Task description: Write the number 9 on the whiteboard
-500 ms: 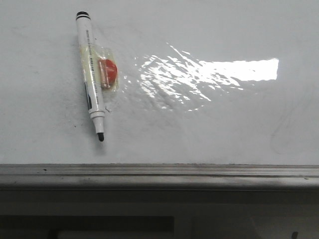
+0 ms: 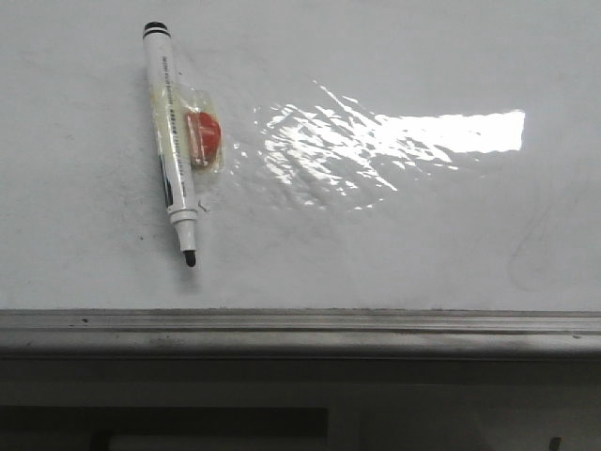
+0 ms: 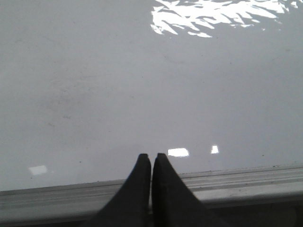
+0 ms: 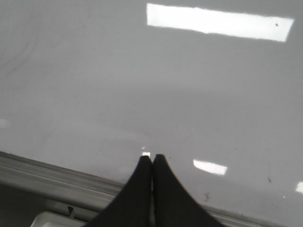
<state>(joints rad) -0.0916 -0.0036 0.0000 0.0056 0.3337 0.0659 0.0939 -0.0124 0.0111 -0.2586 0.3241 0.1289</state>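
Observation:
The whiteboard (image 2: 376, 244) is glossy white with a glare patch and faint grey smudges; a grey metal ledge (image 2: 300, 331) runs along its near edge. No black number 9 shows on it. A white marker (image 2: 172, 141) with a black tip lies uncapped on the board's left part, a red-orange piece (image 2: 202, 138) taped to its side. My left gripper (image 3: 151, 155) is shut and empty over the ledge (image 3: 236, 182). My right gripper (image 4: 151, 156) is shut and empty over the board's near edge (image 4: 57, 177). Neither gripper shows in the front view.
A faint grey curved smudge (image 2: 535, 249) marks the board's right part. Below the ledge is a dark front panel (image 2: 300, 413). A white corner piece (image 4: 47, 220) shows below the ledge in the right wrist view.

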